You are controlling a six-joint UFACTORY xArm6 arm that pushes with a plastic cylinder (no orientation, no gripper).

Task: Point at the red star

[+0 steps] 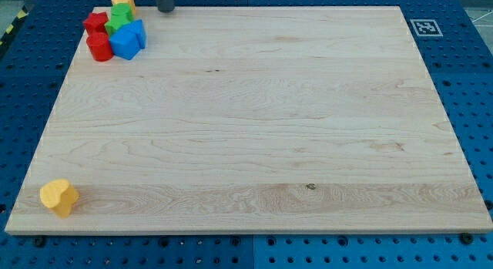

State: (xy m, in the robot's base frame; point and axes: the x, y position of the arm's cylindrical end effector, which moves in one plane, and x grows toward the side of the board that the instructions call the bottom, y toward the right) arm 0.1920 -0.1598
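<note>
A cluster of blocks sits at the board's top left corner. The red star [95, 23] is on the cluster's left side. A green block [119, 21] is right of it, and a yellow block [122, 2] is at the top. A second, rounder red block [99, 47] and a blue block [128, 39] lie below. My tip [165, 10] is at the view's top edge, just right of the cluster. It touches no block, and the green and yellow blocks lie between it and the red star.
A yellow heart-shaped block [59, 196] lies near the board's bottom left corner. A black-and-white marker [424, 27] is at the top right corner. The wooden board [254, 130] rests on a blue perforated table [470, 76].
</note>
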